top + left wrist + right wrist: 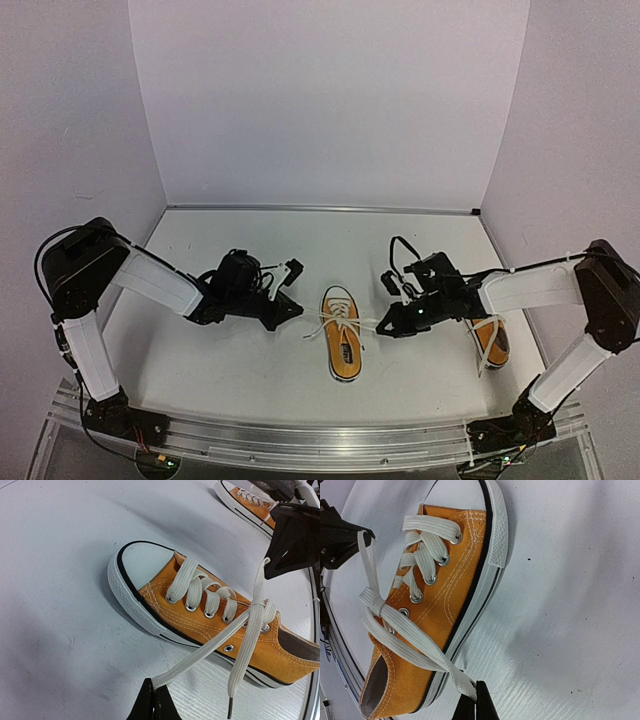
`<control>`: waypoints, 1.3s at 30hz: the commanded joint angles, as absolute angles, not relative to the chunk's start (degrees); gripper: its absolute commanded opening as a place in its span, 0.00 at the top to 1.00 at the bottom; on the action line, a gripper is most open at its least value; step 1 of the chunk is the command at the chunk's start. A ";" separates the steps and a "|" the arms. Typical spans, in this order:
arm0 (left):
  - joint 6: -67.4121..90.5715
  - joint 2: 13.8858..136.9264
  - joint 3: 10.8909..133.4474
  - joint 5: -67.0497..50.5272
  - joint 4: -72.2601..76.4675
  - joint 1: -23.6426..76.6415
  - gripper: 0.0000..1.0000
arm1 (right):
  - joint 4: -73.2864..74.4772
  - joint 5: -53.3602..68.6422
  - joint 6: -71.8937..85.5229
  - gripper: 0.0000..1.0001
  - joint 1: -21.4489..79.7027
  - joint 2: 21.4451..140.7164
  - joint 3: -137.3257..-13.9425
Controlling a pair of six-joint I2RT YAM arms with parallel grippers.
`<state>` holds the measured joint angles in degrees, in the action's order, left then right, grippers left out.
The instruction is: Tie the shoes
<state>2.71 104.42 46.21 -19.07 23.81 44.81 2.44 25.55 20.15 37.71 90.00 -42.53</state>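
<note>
One orange shoe [343,340] with a white toe cap lies mid-table, toe pointing away from the arms. Its white laces are tied in a bow over the top eyelets. On the shoe's left, my left gripper [297,310] is shut on one loop of the bow, which runs taut from the knot to its tips [152,697]. On the shoe's right, my right gripper [382,325] is shut on the other loop [420,655], low beside the sole [476,700]. A loose lace end [231,695] with a dark tip hangs near the heel. The second shoe [490,340] lies at the right, partly under my right arm.
White walls close the table [250,390] at the back and on both sides. An aluminium rail [320,440] runs along the near edge between the arm bases.
</note>
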 commanded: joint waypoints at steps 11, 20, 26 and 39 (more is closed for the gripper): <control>0.29 101.62 50.18 -18.08 14.74 41.60 1.00 | 5.84 29.84 19.59 0.99 36.73 93.43 -45.57; 2.30 97.61 49.50 -19.66 10.68 42.35 0.40 | 5.86 31.04 20.59 0.46 36.74 88.87 -46.08; 5.99 90.74 55.04 -13.99 0.38 42.20 0.00 | 6.86 26.95 20.59 0.14 36.74 79.01 -47.00; 19.53 85.40 60.91 -8.69 -10.86 29.90 0.00 | 7.87 16.05 21.63 0.03 30.43 71.76 -47.95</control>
<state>14.43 87.68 61.23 -9.88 -6.65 35.20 7.17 19.66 21.11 34.59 72.62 -47.27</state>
